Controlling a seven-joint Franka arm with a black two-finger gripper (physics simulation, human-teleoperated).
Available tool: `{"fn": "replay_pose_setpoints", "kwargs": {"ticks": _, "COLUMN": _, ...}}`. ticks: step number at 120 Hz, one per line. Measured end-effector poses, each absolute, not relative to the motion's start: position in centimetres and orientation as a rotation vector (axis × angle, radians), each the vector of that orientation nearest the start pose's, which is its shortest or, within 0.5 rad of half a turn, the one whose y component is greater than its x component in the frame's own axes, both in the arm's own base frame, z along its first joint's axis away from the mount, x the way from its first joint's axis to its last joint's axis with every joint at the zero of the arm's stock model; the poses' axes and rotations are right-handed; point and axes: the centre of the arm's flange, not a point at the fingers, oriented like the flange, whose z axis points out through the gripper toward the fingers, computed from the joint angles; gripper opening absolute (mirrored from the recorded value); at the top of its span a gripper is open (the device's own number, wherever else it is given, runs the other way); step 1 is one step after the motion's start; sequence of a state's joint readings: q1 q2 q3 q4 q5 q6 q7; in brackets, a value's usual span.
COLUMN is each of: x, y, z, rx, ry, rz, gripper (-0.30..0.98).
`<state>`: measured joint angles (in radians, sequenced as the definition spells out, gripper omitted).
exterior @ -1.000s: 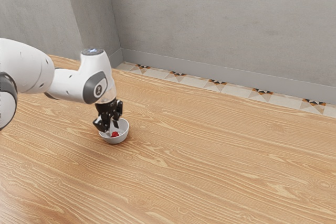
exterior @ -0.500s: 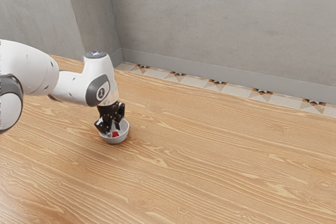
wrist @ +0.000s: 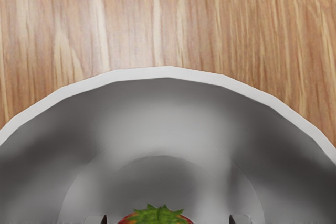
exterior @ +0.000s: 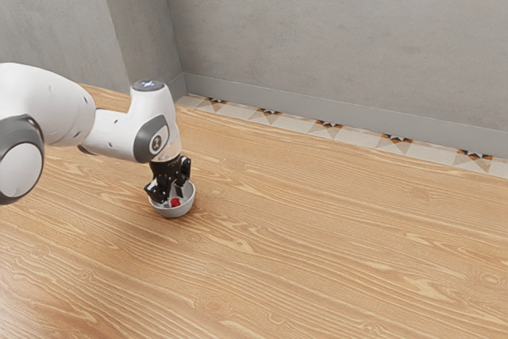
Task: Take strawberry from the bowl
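“Where the room is widest, what stands there?” asked the first speaker.

“A plain grey wall point(exterior: 333, 37),” said the second. “Below it spreads the wooden table point(exterior: 317, 236), pale and heavily grained. A strip of patterned tiles point(exterior: 286, 123) runs between the table and the foot of the wall.”

“And the robot?”

“Its white arm point(exterior: 48, 105) comes in from the exterior view's left, with grey caps at the joints. The hand end bends downward, and the black gripper point(exterior: 171, 196) hangs from it, pointing down over the bowl's opening.”

“Is it holding anything?”

“No. Its fingers point(wrist: 103, 220) stand apart, one on each side of the fruit, and the wrist view gives a gap between the fruit and each of them. Neither is pressed against it.”

“What about the bowl?”

“The bowl point(exterior: 174, 213) is upright on the table, toward the exterior view's left. It is round and light grey, with a smooth pale rim and a darker, shaded inside.”

“So the strawberry is where?”

“Inside the bowl, low down. The strawberry point(exterior: 175, 203) is bright red and sits between the open fingers. Smallest of all is its leafy crown point(wrist: 157, 214), green and jagged, seen from above in the wrist view.”
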<state>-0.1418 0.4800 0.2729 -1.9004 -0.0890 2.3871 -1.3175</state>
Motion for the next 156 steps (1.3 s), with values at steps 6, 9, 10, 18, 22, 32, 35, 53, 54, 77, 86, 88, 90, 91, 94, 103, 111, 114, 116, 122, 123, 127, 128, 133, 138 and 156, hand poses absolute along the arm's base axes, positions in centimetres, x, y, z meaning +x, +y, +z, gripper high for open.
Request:
{"fn": "replay_pose_setpoints", "kwargs": {"ticks": 6, "x": 62.9, "y": 7.3, "z": 25.8, "rx": -2.292, "ry": -2.092, "rz": -0.088, "gripper": 0.26}}
{"fn": "replay_pose_setpoints", "kwargs": {"ticks": 9, "x": 62.9, "y": 7.3, "z": 25.7, "rx": -2.292, "ry": -2.091, "rz": -0.088, "gripper": 0.26}}
{"fn": "replay_pose_setpoints", "kwargs": {"ticks": 10, "x": 62.9, "y": 7.3, "z": 25.7, "rx": -2.292, "ry": -2.091, "rz": -0.087, "gripper": 0.26}}
{"fn": "replay_pose_setpoints", "kwargs": {"ticks": 18, "x": 62.9, "y": 7.3, "z": 25.5, "rx": -2.292, "ry": -2.087, "rz": -0.084, "gripper": 0.25}}
{"fn": "replay_pose_setpoints", "kwargs": {"ticks": 22, "x": 62.9, "y": 7.3, "z": 25.4, "rx": -2.292, "ry": -2.085, "rz": -0.083, "gripper": 0.23}}
{"fn": "replay_pose_setpoints", "kwargs": {"ticks": 32, "x": 62.9, "y": 7.3, "z": 25.3, "rx": -2.293, "ry": -2.083, "rz": -0.082, "gripper": 0.18}}
{"fn": "replay_pose_setpoints", "kwargs": {"ticks": 35, "x": 62.9, "y": 7.3, "z": 25.3, "rx": -2.294, "ry": -2.082, "rz": -0.082, "gripper": 0.16}}
{"fn": "replay_pose_setpoints", "kwargs": {"ticks": 53, "x": 62.9, "y": 7.2, "z": 25.4, "rx": -2.297, "ry": -2.075, "rz": -0.083, "gripper": 0.07}}
{"fn": "replay_pose_setpoints", "kwargs": {"ticks": 54, "x": 62.9, "y": 7.2, "z": 25.5, "rx": -2.298, "ry": -2.075, "rz": -0.083, "gripper": 0.06}}
{"fn": "replay_pose_setpoints", "kwargs": {"ticks": 77, "x": 63.0, "y": 6.7, "z": 27.5, "rx": -2.317, "ry": -2.082, "rz": -0.109, "gripper": 0.0}}
{"fn": "replay_pose_setpoints", "kwargs": {"ticks": 86, "x": 62.9, "y": 6.2, "z": 29.0, "rx": -2.334, "ry": -2.086, "rz": -0.126, "gripper": -0.01}}
{"fn": "replay_pose_setpoints", "kwargs": {"ticks": 88, "x": 62.9, "y": 6.1, "z": 29.5, "rx": -2.34, "ry": -2.087, "rz": -0.132, "gripper": -0.02}}
{"fn": "replay_pose_setpoints", "kwargs": {"ticks": 90, "x": 62.9, "y": 5.9, "z": 30.0, "rx": -2.347, "ry": -2.087, "rz": -0.138, "gripper": -0.02}}
{"fn": "replay_pose_setpoints", "kwargs": {"ticks": 91, "x": 62.8, "y": 5.7, "z": 30.2, "rx": -2.35, "ry": -2.086, "rz": -0.141, "gripper": -0.02}}
{"fn": "replay_pose_setpoints", "kwargs": {"ticks": 94, "x": 62.8, "y": 5.5, "z": 30.8, "rx": -2.359, "ry": -2.086, "rz": -0.147, "gripper": -0.02}}
{"fn": "replay_pose_setpoints", "kwargs": {"ticks": 103, "x": 62.5, "y": 4.2, "z": 32.4, "rx": -2.389, "ry": -2.075, "rz": -0.159, "gripper": -0.03}}
{"fn": "replay_pose_setpoints", "kwargs": {"ticks": 111, "x": 62.4, "y": 2.0, "z": 33.3, "rx": -2.43, "ry": -2.037, "rz": -0.16, "gripper": -0.04}}
{"fn": "replay_pose_setpoints", "kwargs": {"ticks": 114, "x": 62.4, "y": 1.1, "z": 33.4, "rx": -2.445, "ry": -2.021, "rz": -0.158, "gripper": -0.04}}
{"fn": "replay_pose_setpoints", "kwargs": {"ticks": 116, "x": 62.4, "y": 0.5, "z": 33.4, "rx": -2.454, "ry": -2.009, "rz": -0.157, "gripper": -0.04}}
{"fn": "replay_pose_setpoints", "kwargs": {"ticks": 122, "x": 62.3, "y": -1.3, "z": 33.5, "rx": -2.482, "ry": -1.975, "rz": -0.152, "gripper": -0.04}}
{"fn": "replay_pose_setpoints", "kwargs": {"ticks": 123, "x": 62.3, "y": -1.5, "z": 33.5, "rx": -2.486, "ry": -1.97, "rz": -0.152, "gripper": -0.04}}
{"fn": "replay_pose_setpoints", "kwargs": {"ticks": 127, "x": 62.3, "y": -2.6, "z": 33.3, "rx": -2.501, "ry": -1.948, "rz": -0.147, "gripper": -0.04}}
{"fn": "replay_pose_setpoints", "kwargs": {"ticks": 128, "x": 62.3, "y": -2.9, "z": 33.3, "rx": -2.504, "ry": -1.942, "rz": -0.146, "gripper": -0.04}}
{"fn": "replay_pose_setpoints", "kwargs": {"ticks": 133, "x": 62.2, "y": -4.1, "z": 33.0, "rx": -2.52, "ry": -1.916, "rz": -0.139, "gripper": -0.04}}
{"fn": "replay_pose_setpoints", "kwargs": {"ticks": 138, "x": 62.2, "y": -5.2, "z": 32.6, "rx": -2.533, "ry": -1.891, "rz": -0.131, "gripper": -0.04}}
{"fn": "replay_pose_setpoints", "kwargs": {"ticks": 156, "x": 61.7, "y": -9.3, "z": 30.1, "rx": -2.566, "ry": -1.794, "rz": -0.092, "gripper": -0.04}}
